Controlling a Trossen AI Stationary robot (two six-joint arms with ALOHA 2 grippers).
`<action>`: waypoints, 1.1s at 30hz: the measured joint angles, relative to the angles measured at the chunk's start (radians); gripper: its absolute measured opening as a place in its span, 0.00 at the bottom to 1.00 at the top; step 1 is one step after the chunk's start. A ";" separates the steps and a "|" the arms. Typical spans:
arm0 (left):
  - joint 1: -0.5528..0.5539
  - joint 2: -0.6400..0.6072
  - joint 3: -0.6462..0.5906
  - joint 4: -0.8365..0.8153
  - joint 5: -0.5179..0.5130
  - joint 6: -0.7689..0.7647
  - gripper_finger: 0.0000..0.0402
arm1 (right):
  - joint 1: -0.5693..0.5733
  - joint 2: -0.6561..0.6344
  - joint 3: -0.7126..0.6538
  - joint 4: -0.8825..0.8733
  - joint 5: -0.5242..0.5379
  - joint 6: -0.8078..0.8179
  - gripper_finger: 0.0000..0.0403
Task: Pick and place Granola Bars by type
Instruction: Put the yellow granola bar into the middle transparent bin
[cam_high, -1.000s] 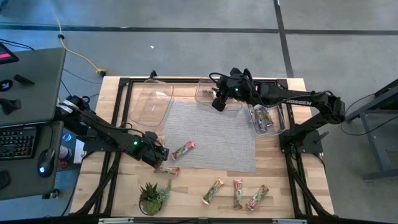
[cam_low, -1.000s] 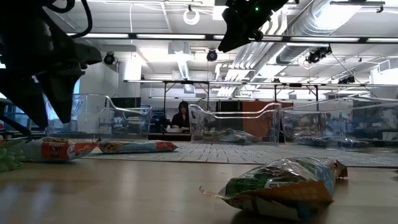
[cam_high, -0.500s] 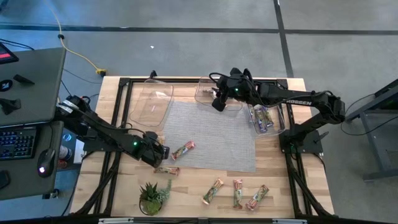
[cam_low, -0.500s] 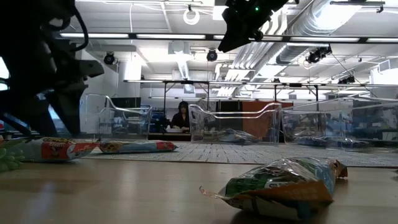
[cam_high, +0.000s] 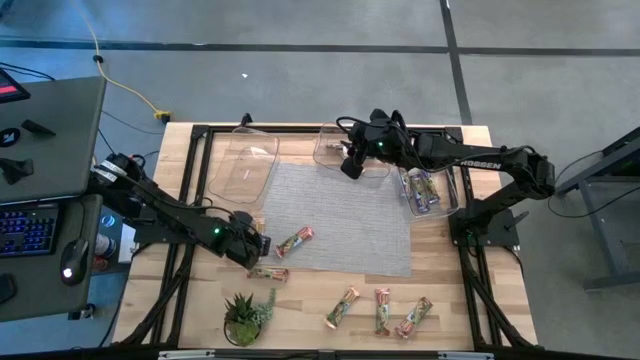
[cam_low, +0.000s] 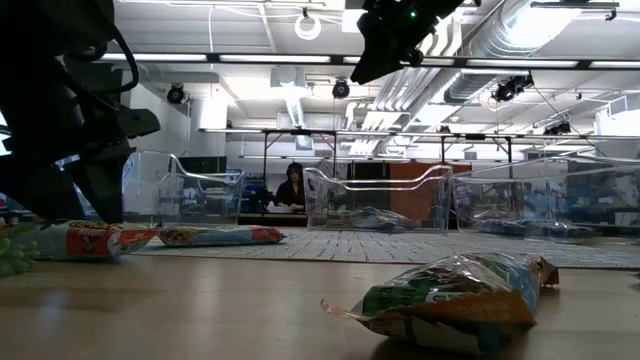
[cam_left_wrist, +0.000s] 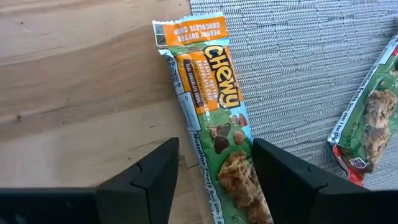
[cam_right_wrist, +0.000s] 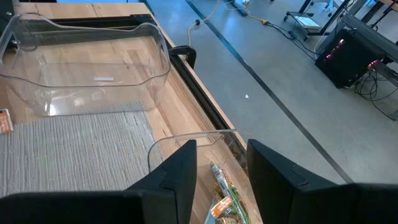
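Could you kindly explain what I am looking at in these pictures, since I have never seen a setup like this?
Two dark robot arms work at a wooden table with a grey woven mat. One camera looks down from above, one sits at table height, one rides on each wrist. The left gripper hangs open over a green-orange wrapped granola bar at the mat's edge, holding nothing. The right gripper, also open and empty, hovers above the middle clear plastic tub, which holds a bar. More wrapped bars lie along the table's front edge, beside a small green potted plant.

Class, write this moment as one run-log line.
left end effector: open, straddling green-orange bar at mat edge | right end effector: open, above middle tub
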 joint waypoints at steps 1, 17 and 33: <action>0.000 0.000 0.000 0.000 0.002 0.000 0.48 | 0.000 0.000 0.000 0.000 0.000 0.000 0.31; 0.000 -0.022 0.019 0.017 0.035 0.094 0.03 | 0.000 0.000 0.000 0.000 0.000 0.000 0.31; 0.157 -0.190 0.274 0.026 -0.255 0.752 0.00 | 0.000 0.000 0.000 0.008 0.000 0.000 0.31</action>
